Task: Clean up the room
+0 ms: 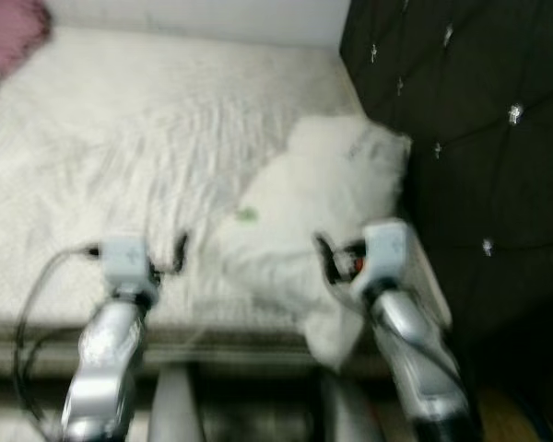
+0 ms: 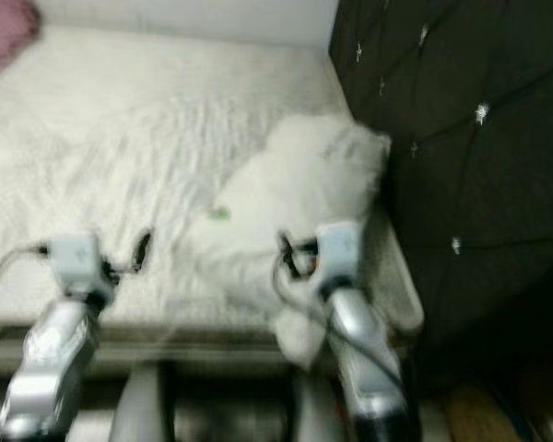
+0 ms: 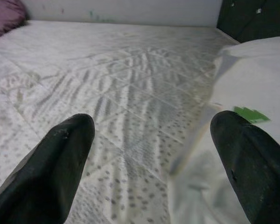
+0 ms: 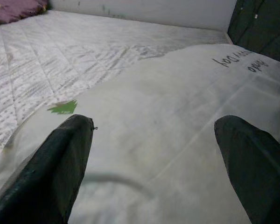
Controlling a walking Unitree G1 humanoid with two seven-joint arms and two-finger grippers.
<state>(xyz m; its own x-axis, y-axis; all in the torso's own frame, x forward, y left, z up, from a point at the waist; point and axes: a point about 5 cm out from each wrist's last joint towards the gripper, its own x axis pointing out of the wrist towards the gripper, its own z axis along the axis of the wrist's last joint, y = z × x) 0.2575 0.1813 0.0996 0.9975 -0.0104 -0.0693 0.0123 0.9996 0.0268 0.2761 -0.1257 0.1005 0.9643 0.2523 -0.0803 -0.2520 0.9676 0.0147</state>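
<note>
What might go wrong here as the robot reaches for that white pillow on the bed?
The pillow hangs over the mattress edge, so a nudge might tip it off. The right gripper, jaws open, faces smooth taut fabric and may slip. The head views are blurred, so aim may be off.

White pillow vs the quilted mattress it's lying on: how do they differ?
The smooth white pillow has a plain surface with a small green tag and some dark lettering; the quilted white mattress is stitched in diamonds and speckled with small dots. The pillow sits bunched against the dark tufted headboard, while the mattress lies flat and spreads far wider. Both are white fabric. The left gripper and right gripper are both open.
</note>
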